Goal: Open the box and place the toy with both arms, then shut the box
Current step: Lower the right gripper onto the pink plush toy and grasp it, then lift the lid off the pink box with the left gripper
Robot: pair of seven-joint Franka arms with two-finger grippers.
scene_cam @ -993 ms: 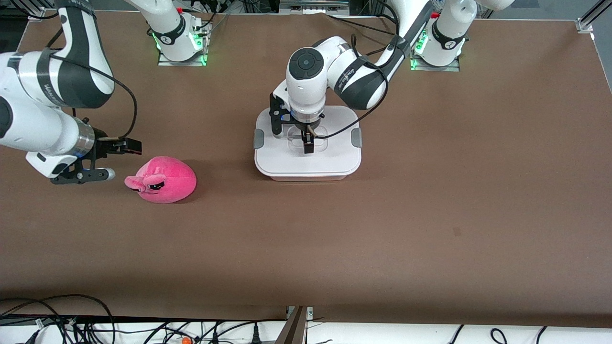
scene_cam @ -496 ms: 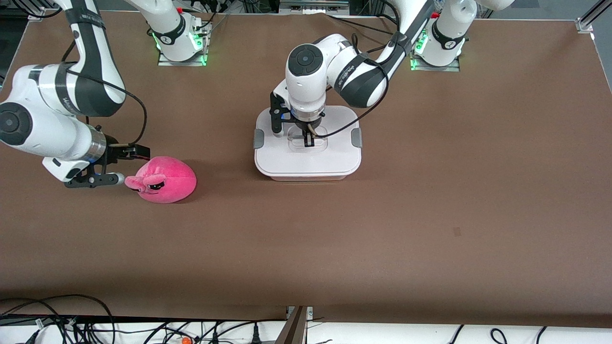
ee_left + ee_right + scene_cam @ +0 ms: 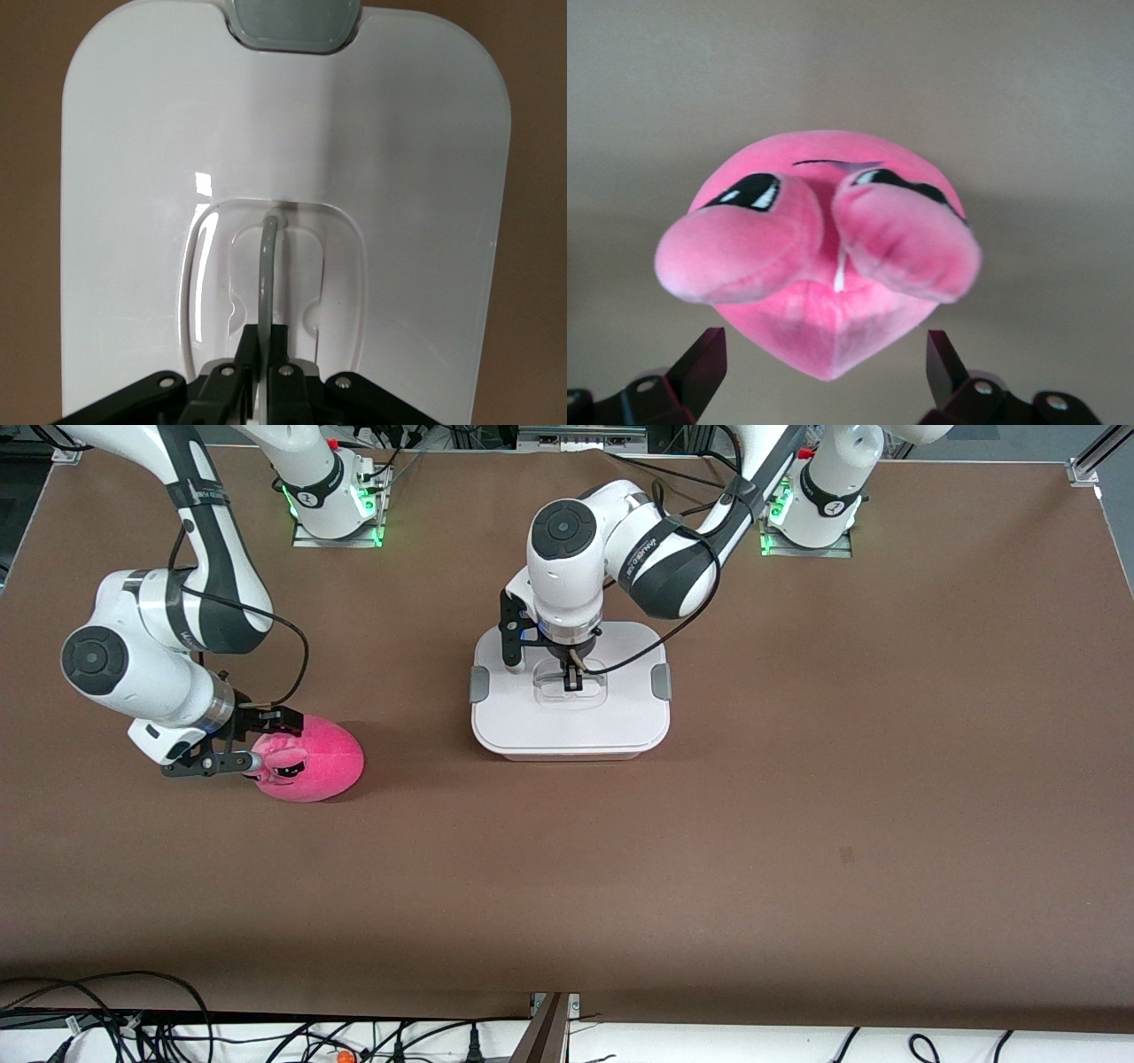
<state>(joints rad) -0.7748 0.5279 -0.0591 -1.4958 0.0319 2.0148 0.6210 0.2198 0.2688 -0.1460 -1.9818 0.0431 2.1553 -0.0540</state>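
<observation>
Hot-pink plush, so the toy (image 3: 310, 760) should be light and squashy: it will give under the jaws, no breakage risk, but a shallow pinch on the ears could slip off. Best hold looks like across the body just past the face. It lies on the worktop toward the right arm's end, well apart from the box (image 3: 570, 689).

Right gripper (image 3: 259, 739) is at the toy's face end, jaws wide, one either side of the ears, not closed on it (wrist view shows both tips (image 3: 702, 365) clear of the fabric).

Box sits nearer the base-side edge of the worktop, mid-length, white lid (image 3: 283, 177) on. Hard smooth plastic, probably slippery on flat faces, so the recessed centre handle (image 3: 267, 266) is the sensible place to take it. Left gripper (image 3: 572, 679) is down in that recess, jaws pinched tight on the thin grey handle bar. Lid should be light; the grey end clips (image 3: 479, 683) may resist a straight pull.
</observation>
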